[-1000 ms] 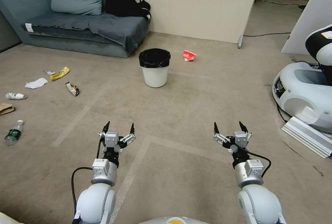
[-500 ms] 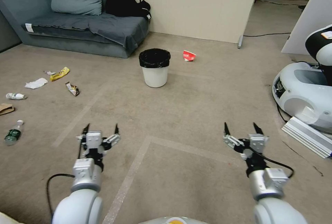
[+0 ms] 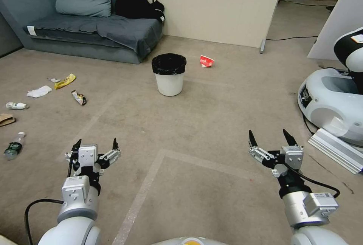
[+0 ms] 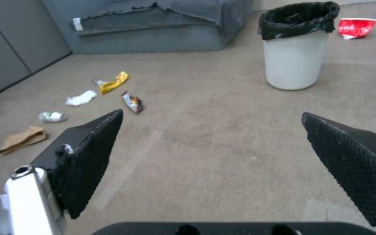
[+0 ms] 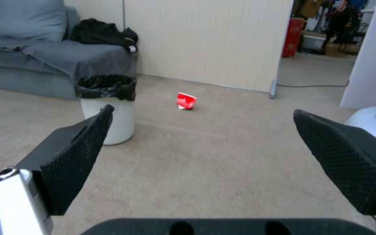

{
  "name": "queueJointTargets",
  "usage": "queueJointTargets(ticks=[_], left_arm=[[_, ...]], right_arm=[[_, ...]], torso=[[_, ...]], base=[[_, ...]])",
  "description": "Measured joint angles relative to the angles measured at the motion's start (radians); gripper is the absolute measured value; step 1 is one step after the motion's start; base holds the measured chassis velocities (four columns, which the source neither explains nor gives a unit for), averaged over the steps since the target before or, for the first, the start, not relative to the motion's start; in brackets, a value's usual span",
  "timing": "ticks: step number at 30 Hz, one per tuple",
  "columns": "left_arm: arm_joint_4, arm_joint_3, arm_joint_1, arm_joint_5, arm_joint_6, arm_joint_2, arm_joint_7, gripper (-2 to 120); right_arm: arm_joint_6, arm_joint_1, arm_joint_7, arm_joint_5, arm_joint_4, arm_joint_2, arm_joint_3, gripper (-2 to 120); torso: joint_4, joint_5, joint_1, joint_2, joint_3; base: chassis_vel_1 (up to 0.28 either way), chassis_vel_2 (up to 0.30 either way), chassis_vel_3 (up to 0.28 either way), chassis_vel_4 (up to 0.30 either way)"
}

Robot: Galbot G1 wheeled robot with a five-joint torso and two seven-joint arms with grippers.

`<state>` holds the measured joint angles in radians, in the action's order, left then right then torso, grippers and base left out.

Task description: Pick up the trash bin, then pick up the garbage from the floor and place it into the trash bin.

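Left gripper [image 3: 96,145] high over bare carpet [image 3: 196,131], fingers spread wide, nothing between them; right gripper [image 3: 270,137] likewise held over carpet, fingers apart and empty

Bin [image 3: 169,74] upright well ahead of both grippers, ahead and to the right of the left one, ahead and to the left of the right one; white pail, black bag folded over rim. In left wrist view, bin [image 4: 296,45] far beyond the fingertips, nearer the right-hand finger's side; in right wrist view, bin [image 5: 107,107] far out past the left-hand finger

Red cup [image 3: 206,61] on its side just beyond the bin, apart from it, well ahead of the right gripper; same cup [image 5: 186,101] between the finger lines in right wrist view, far off

Rest of litter ahead and to the left of the left gripper: foil wrapper [image 3: 79,97] nearest the bin, yellow wrapper [image 3: 65,80] and tissue [image 3: 39,91] farther left, small bottle [image 3: 16,106], cardboard scrap [image 3: 6,119], and green-labelled bottle [image 3: 13,146] lying left of the left gripper. Each piece separate, none touching the bin

Sofa [image 3: 87,25] behind, beyond bin and litter; second robot's white base [image 3: 332,101] off to the right of the right gripper
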<state>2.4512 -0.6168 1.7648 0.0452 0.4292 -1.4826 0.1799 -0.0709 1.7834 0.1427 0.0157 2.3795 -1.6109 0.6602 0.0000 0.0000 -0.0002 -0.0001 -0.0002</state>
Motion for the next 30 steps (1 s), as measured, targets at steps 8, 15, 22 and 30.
queueJointTargets(ticks=[8,15,22,30], left_arm=[[0.0,0.014,-0.001,-0.011,-0.007,0.005,-0.016,100],[-0.004,0.03,0.0,-0.006,-0.01,0.006,-0.022,100],[-0.006,0.031,0.002,-0.007,-0.011,0.011,-0.024,100],[-0.004,0.033,0.009,-0.016,-0.011,0.012,-0.02,100]], right_arm=[[0.0,0.0,0.002,0.004,-0.001,0.001,0.001,100],[-0.003,-0.001,0.006,0.019,-0.007,0.002,-0.003,100],[-0.003,-0.004,0.012,0.019,-0.013,0.002,-0.006,100],[-0.003,-0.006,0.013,0.019,-0.014,0.003,-0.01,100]], torso=[[-0.0001,-0.0001,0.0,0.0,0.0],[-0.0001,-0.0005,0.0,0.0,0.0],[0.0001,0.0003,0.0,0.0,0.0],[-0.0001,0.0,0.0,0.0,0.0]], base=[[-0.185,0.197,0.208,-0.194],[-0.261,0.264,0.268,-0.258],[-0.337,0.344,0.329,-0.331],[-0.36,0.355,0.364,-0.368]])
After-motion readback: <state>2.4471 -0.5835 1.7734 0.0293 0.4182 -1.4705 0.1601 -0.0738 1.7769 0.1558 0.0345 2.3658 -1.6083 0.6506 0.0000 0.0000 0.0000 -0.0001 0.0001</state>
